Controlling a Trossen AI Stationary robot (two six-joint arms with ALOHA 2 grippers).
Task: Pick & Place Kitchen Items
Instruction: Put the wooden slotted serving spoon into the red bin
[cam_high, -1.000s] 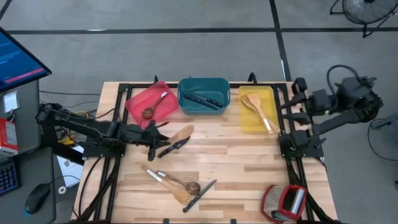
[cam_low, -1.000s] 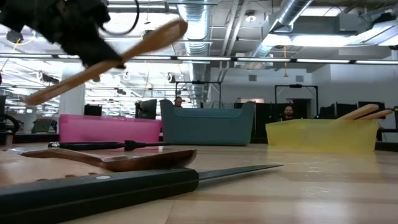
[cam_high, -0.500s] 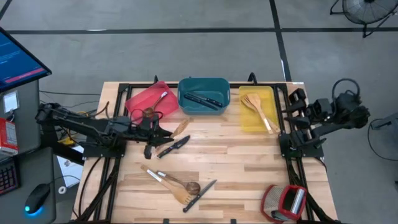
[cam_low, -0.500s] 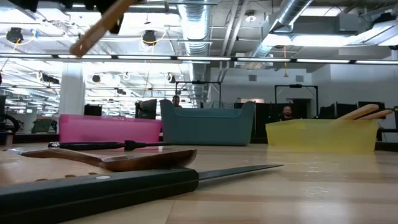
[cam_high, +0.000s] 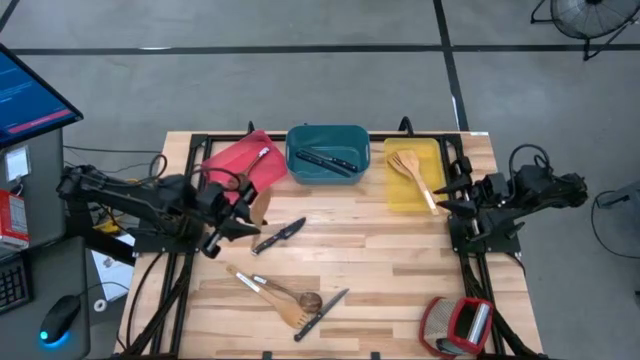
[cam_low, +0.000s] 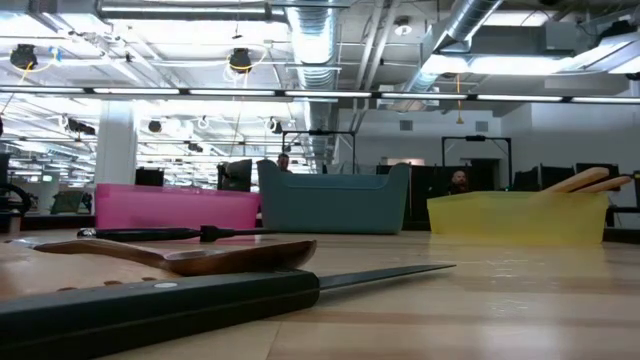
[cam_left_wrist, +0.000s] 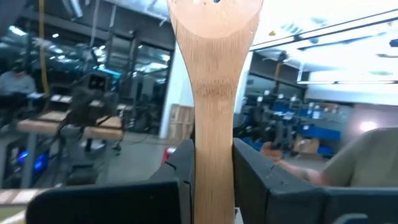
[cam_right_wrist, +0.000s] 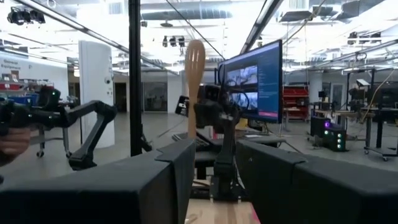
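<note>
My left gripper (cam_high: 240, 212) is raised over the table's left part, in front of the red tray (cam_high: 228, 160), shut on a light wooden spatula (cam_high: 259, 203). The spatula stands upright with its broad head (cam_left_wrist: 214, 15) on top; the right wrist view also shows the spatula (cam_right_wrist: 194, 68). My right gripper (cam_high: 446, 193) hovers open at the table's right edge beside the yellow tray (cam_high: 400, 200), with nothing between its fingers (cam_right_wrist: 177, 168). A black-handled knife (cam_high: 279, 235) and a cluster of utensils (cam_high: 290, 297) lie flat on the table. My left gripper pinches the spatula's handle (cam_left_wrist: 214, 143) between its two fingers (cam_left_wrist: 183, 168), below the broad head. The fingers reach in from the table's left side, tipped slightly upward, one on each side of the handle. The spatula is lifted clear of the table and stands upright.
The red tray holds a wooden spoon (cam_high: 240, 178), the teal tray (cam_high: 327, 135) two knives, and the yellow tray wooden spatulas (cam_high: 415, 178). A red-and-silver object (cam_high: 458, 325) sits at the near right corner. In the low view a knife (cam_low: 200, 300) and a spoon (cam_low: 180, 255) lie close by.
My left gripper has risen and tipped from pointing down to slightly above level, drawing back toward the table's left edge. The spatula went with it, swung from slanting to upright and left the low view at the top. My right arm has sunk and folded in beside the yellow tray.
</note>
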